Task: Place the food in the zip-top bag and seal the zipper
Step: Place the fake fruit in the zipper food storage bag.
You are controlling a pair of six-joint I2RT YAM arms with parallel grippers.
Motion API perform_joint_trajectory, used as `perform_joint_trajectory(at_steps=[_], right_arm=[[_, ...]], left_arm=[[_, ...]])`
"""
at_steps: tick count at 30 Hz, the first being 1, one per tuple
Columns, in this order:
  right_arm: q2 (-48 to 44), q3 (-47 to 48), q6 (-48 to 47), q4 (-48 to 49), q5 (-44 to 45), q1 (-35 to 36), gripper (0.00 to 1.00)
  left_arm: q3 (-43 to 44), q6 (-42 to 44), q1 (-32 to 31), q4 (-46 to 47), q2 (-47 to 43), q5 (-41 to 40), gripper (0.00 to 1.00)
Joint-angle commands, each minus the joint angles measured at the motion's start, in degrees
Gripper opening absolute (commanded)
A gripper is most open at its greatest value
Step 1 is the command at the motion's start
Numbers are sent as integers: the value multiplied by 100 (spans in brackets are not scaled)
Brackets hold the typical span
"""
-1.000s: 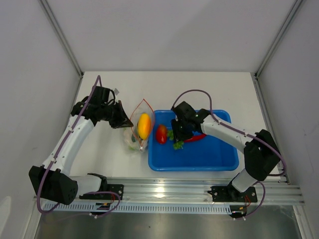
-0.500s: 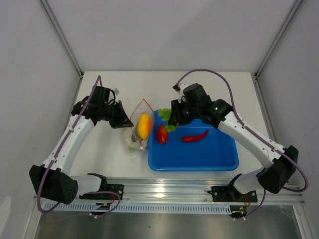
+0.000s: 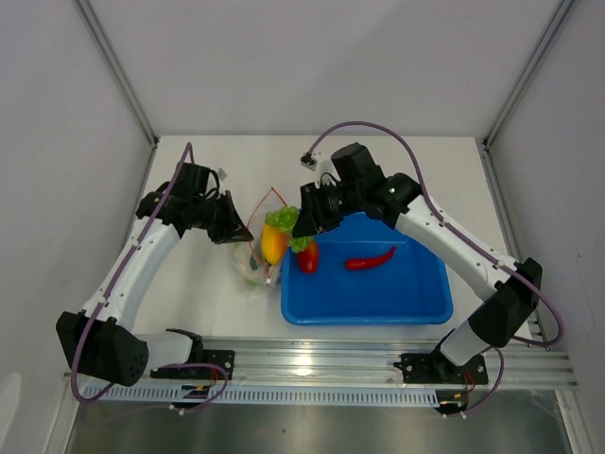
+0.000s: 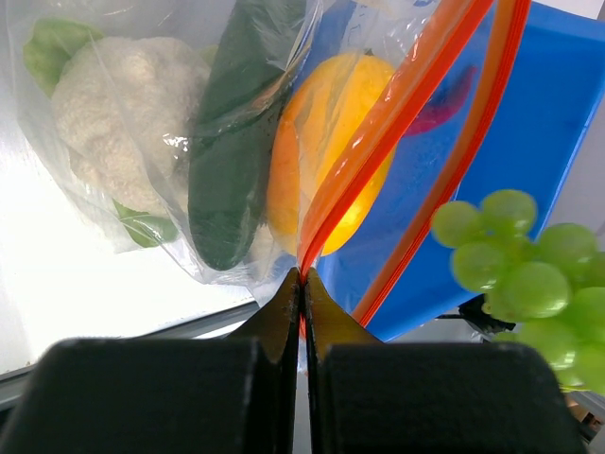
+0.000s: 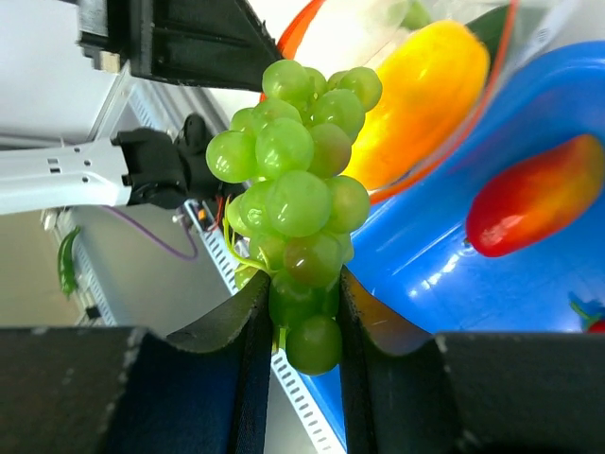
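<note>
The clear zip-top bag [image 3: 257,255] lies left of the blue tray, with its orange-red zipper [image 4: 397,123] held apart. My left gripper [image 4: 302,284] is shut on the zipper strip at the bag's mouth edge. Inside the bag show a white cauliflower [image 4: 123,123], a dark green cucumber [image 4: 236,142] and a yellow squash [image 4: 326,161]. My right gripper [image 5: 302,303] is shut on a bunch of green grapes [image 5: 293,189], held above the bag mouth [image 3: 284,219]. A red-and-orange mango [image 3: 308,257] and a red chili [image 3: 370,259] lie in the tray.
The blue rectangular tray [image 3: 378,305] sits right of the bag, near the table's front edge. White walls close in the table on three sides. A metal rail [image 3: 321,364] runs along the front, where the arm bases are bolted.
My right arm has lifted the grapes out of the tray and carried them left to the bag's mouth. The left arm and the bag have stayed put.
</note>
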Motion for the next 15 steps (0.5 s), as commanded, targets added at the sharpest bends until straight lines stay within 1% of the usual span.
perform_joint_trajectory(at_steps=[1, 3, 8, 15], right_arm=[[339, 497, -218, -246, -497, 33, 1], [515, 751, -227, -369, -541, 42, 1], [1078, 1279, -175, -756, -252, 112, 2], [2194, 2553, 19, -1766, 232, 121, 5]], left_arm=[[231, -65, -10, 79, 19, 97, 1], [240, -74, -10, 79, 10, 97, 1], [257, -74, -10, 53, -16, 62, 1], [310, -83, -10, 44, -25, 70, 0]])
